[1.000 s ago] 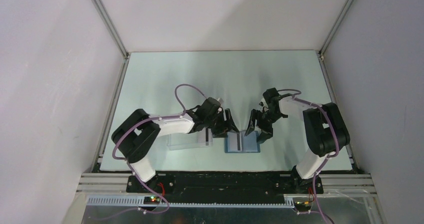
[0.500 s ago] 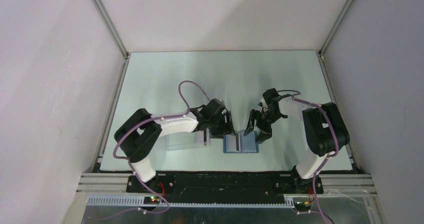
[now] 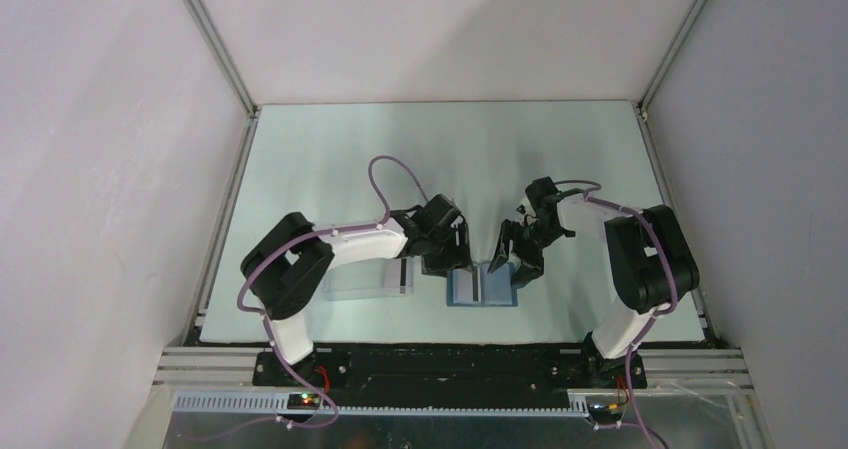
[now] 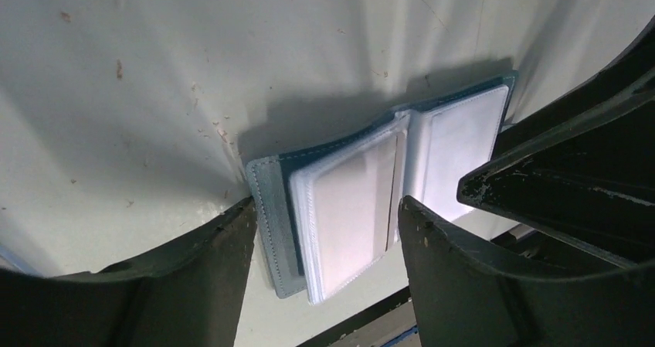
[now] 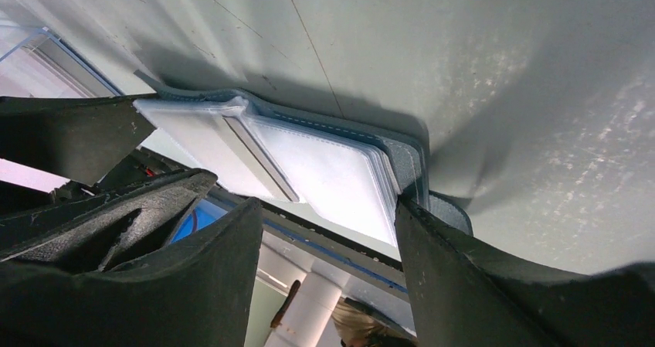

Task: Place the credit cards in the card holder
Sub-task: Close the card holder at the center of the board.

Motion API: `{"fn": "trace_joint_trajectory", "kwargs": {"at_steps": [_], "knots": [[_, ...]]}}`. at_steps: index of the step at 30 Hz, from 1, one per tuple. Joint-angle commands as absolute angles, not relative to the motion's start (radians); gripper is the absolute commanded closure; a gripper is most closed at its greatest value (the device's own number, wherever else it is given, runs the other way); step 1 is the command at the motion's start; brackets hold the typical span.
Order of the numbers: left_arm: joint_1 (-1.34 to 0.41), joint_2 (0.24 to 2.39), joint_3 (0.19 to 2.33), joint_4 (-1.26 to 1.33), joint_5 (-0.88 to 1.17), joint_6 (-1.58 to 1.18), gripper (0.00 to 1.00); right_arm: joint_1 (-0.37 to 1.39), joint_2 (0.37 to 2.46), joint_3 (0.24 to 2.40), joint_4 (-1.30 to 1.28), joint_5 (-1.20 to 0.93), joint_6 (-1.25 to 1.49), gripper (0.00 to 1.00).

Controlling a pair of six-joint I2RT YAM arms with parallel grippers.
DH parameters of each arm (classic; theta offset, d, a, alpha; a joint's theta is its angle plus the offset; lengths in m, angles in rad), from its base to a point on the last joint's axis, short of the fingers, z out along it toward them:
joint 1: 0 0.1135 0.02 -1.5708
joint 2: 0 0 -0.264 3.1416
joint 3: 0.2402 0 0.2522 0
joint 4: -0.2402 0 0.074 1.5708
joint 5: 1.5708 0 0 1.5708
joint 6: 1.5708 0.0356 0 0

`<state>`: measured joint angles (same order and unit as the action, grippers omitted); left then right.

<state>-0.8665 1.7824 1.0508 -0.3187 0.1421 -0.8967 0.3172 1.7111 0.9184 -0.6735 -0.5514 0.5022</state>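
Observation:
The teal-blue card holder [image 3: 481, 289] lies open on the table, its clear sleeves up, and shows in the left wrist view [image 4: 363, 208] and the right wrist view [image 5: 309, 161]. My left gripper [image 3: 455, 261] [image 4: 326, 208] is open and empty, its jaws straddling the holder's left half. My right gripper [image 3: 512, 266] [image 5: 328, 208] is open and empty, with one finger [image 5: 494, 285] against the holder's right edge by the clasp tab [image 5: 452, 212]. A whitish credit card with a black stripe [image 3: 402, 274] lies in the clear box.
The clear plastic box [image 3: 350, 281] sits just left of the holder, under my left forearm; its corner shows in the right wrist view [image 5: 39, 61]. The table's near edge runs just below the holder. Both grippers' fingers are close together over the holder.
My left gripper has turned a little but still stands over the holder's left half. The right arm and the holder have not moved.

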Motion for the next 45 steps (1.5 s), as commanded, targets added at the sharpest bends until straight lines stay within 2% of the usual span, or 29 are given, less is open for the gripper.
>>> {"fn": "trace_joint_trajectory", "kwargs": {"at_steps": [1, 10, 19, 29, 38, 45], "knots": [[-0.878, 1.818, 1.058, -0.273, 0.203, -0.903, 0.29, 0.347, 1.760, 0.879, -0.583, -0.498, 0.473, 0.34], [-0.881, 1.667, 0.958, -0.023, 0.301, -0.987, 0.37, 0.347, 1.759, 0.879, -0.582, -0.515, 0.470, 0.39], [-0.916, 1.621, 0.986, -0.006, 0.321, -1.005, 0.38, 0.347, 1.756, 0.879, -0.584, -0.507, 0.468, 0.40], [-0.949, 1.690, 1.026, -0.006, 0.334, -1.029, 0.37, 0.348, 1.756, 0.879, -0.582, -0.506, 0.470, 0.40], [-0.960, 1.770, 1.027, 0.142, 0.353, -1.115, 0.36, 0.346, 1.686, 0.879, -0.654, -0.418, 0.448, 0.43], [-0.960, 1.790, 0.999, 0.233, 0.334, -1.169, 0.37, 0.316, 1.613, 0.879, -0.694, -0.413, 0.418, 0.35]]}}
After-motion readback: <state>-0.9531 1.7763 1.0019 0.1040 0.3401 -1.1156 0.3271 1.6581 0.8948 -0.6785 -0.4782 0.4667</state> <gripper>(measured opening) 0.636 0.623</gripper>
